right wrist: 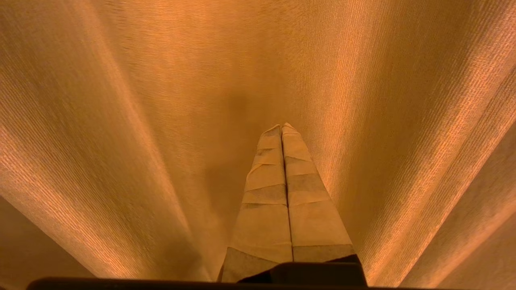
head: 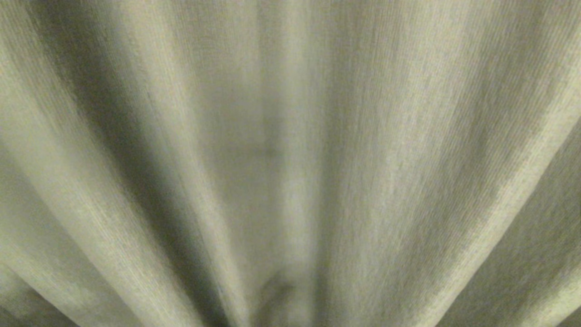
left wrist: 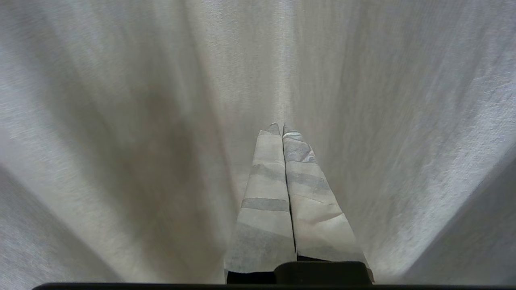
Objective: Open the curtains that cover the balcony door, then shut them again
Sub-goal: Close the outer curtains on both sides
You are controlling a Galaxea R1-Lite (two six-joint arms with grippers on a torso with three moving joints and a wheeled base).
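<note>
Curtains (head: 290, 136) fill the whole head view, hanging close before the camera in long pale vertical pleats with darker shadowed folds between them; neither arm shows there. In the left wrist view the left gripper (left wrist: 281, 129) points at the same woven fabric, its two tape-wrapped fingers (left wrist: 266, 189) pressed together along their length and holding nothing, the tips just short of or at a pleat; contact cannot be told. In the right wrist view the right gripper (right wrist: 281, 128) likewise faces the curtain folds, fingers (right wrist: 310, 201) closed against each other and empty, with a soft shadow on the cloth beyond the tips.
</note>
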